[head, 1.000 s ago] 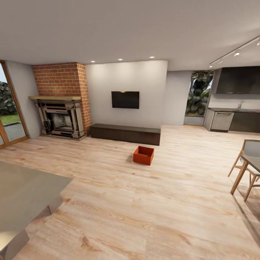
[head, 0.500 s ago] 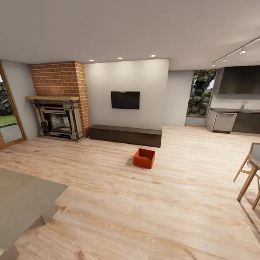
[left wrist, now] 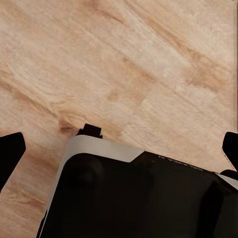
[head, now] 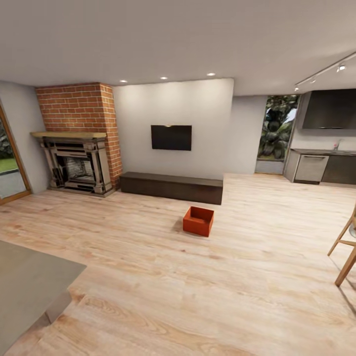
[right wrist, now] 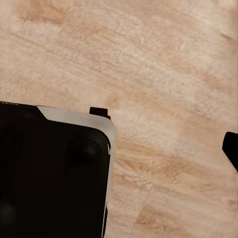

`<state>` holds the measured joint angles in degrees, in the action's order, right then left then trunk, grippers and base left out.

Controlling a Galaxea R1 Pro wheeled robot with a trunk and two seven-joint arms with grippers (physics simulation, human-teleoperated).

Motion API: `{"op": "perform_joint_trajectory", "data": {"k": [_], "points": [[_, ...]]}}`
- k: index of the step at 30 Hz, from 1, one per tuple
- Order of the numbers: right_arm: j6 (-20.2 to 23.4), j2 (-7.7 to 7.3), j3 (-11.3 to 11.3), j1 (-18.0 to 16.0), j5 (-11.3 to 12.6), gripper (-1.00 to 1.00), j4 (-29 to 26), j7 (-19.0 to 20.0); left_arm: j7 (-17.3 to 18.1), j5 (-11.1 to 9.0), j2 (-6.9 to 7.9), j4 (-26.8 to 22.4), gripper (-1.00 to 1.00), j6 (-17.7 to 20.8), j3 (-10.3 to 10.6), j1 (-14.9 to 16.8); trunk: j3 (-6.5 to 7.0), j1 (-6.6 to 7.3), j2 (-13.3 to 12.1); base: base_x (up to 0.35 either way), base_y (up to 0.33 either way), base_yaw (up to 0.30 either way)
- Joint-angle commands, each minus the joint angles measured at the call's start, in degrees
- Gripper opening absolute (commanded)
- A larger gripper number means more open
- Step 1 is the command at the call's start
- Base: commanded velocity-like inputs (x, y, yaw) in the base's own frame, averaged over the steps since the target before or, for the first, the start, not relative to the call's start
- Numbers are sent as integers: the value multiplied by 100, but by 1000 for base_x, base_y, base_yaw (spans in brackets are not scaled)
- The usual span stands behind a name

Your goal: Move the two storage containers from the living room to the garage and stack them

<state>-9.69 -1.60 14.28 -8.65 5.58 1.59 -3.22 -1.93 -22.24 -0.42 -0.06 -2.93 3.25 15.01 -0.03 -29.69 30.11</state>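
Observation:
One orange-red open-top storage container [head: 198, 221] sits on the pale wood-plank floor [head: 207, 291] of the living room, a short way in front of the long low dark-brown cabinet [head: 171, 187]. It is several steps ahead of me. The left wrist view looks down at the planks over my dark base [left wrist: 134, 198]; my left gripper [left wrist: 119, 148] is open, its black fingertips [left wrist: 10, 153] at both side edges with nothing between them. My right gripper [right wrist: 119, 151] also looks open, with one fingertip [right wrist: 231, 148] at the frame's edge and the other lost against the dark base [right wrist: 49, 173].
A black TV [head: 171, 137] hangs above the cabinet and a red-brick fireplace [head: 74, 160] stands to its left. A grey tabletop [head: 29, 282] juts in at the lower left, and wooden chair legs [head: 346, 249] stand at the right edge. A kitchen counter [head: 321, 165] lies far right.
The whole head view has shifted: the camera has moved forward. The grey tabletop and the chair have slid toward the frame's edges. The container has not moved on the floor.

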Motion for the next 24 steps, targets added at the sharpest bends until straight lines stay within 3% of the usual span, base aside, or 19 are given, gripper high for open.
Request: {"op": "perform_joint_trajectory", "data": {"k": [1,24], "points": [[-33,2,49,-5,58,100,17,-3,-18,-34,-2,4,100,-16,35,2,-1,-5,2,324,0,0],[-33,2,49,-5,58,100,17,-3,-20,-34,5,6,100,-22,36,2,-1,-5,2,324,0,0]]}}
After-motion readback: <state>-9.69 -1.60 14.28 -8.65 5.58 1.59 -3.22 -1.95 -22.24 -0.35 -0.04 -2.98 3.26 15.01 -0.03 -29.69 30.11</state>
